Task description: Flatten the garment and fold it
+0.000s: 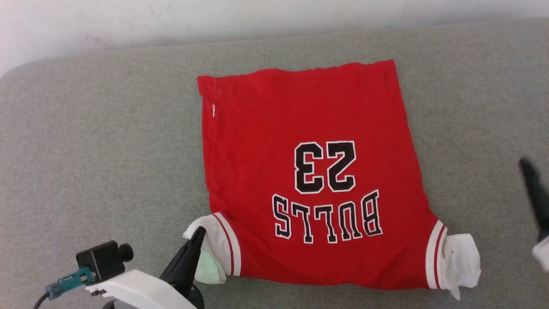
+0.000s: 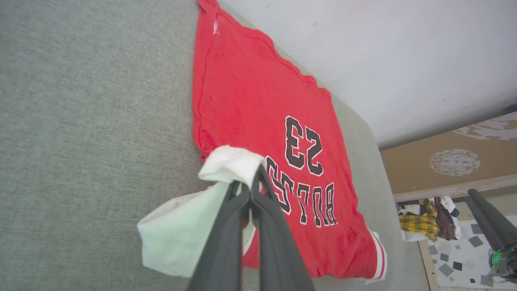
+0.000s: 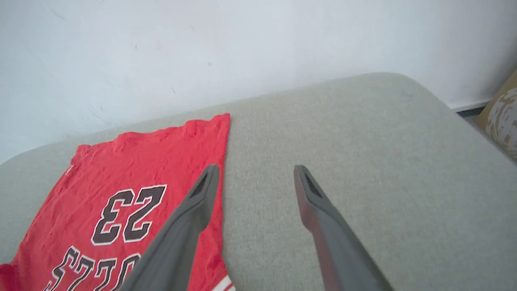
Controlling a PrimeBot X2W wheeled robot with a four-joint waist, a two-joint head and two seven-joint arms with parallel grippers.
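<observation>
The garment (image 1: 309, 128) lies spread on the grey padded surface (image 1: 85, 150), printed side up, with "23" and "BULLS" upside down to me and the hem at the far side. My left gripper (image 1: 199, 231) is shut on the bunched white left sleeve (image 1: 214, 253); in the left wrist view the fingers (image 2: 254, 173) pinch that sleeve's (image 2: 230, 161) cloth. The white right sleeve (image 1: 461, 262) lies crumpled and free at the near right. My right gripper (image 1: 525, 165) hovers off the garment's (image 3: 133, 161) right edge, open (image 3: 256, 169), with nothing between its fingers.
A white wall (image 1: 274, 17) runs behind the surface's rounded far edge. In the left wrist view a cardboard panel (image 2: 452, 161) and a pile of clothes (image 2: 428, 218) sit beyond the surface's right end. Bare grey surface (image 3: 363, 161) stretches on both sides of the garment.
</observation>
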